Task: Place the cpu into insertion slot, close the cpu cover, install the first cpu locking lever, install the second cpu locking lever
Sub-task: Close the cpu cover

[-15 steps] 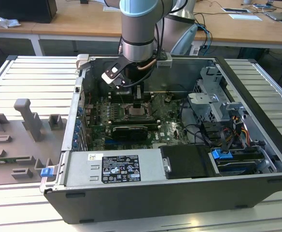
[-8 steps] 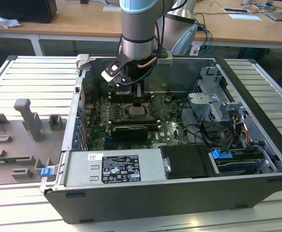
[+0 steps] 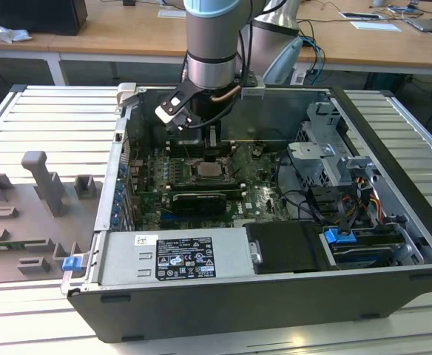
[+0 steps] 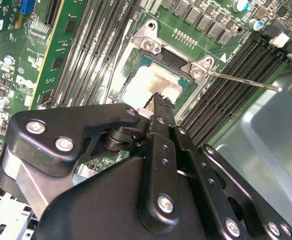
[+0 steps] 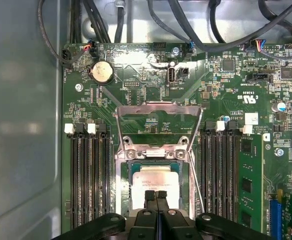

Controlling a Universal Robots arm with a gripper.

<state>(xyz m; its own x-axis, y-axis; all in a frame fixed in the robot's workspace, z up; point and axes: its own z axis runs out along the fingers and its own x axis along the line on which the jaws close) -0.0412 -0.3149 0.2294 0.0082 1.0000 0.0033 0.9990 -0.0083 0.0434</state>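
The cpu [image 5: 154, 176] lies flat in the insertion slot [image 5: 121, 182], on the motherboard [image 5: 151, 90] inside the open computer case [image 3: 223, 310]. The end effector [image 5: 156, 195] is pinched closed on nothing, its tips right over the cpu. The cpu cover [image 5: 158, 107] stands raised beside the slot. The chip looks light, stiff and fragile, best held by its edges.
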